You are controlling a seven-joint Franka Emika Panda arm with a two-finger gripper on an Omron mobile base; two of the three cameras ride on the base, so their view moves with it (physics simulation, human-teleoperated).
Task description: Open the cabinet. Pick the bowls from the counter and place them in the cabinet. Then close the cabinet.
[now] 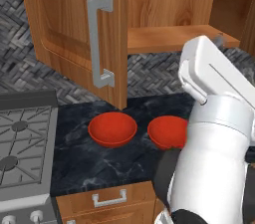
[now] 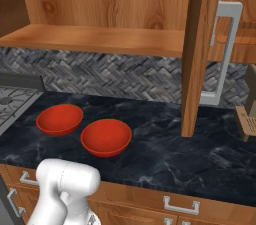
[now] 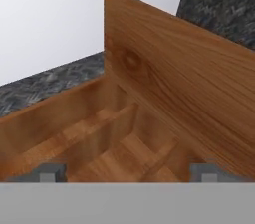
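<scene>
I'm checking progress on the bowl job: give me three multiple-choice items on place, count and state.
1. Where do the red bowls sit?
A. on the counter
B. on the cabinet shelf
C. on the stove

2. How many red bowls are there?
A. one
B. two
C. three

3. How do the cabinet doors stand?
A. both shut
B. one open
C. both open

Key: 1 A, the bowls rest on the counter. 2 B, two lie side by side. 3 C, the cabinet shows its bare shelf between swung-out doors.
</scene>
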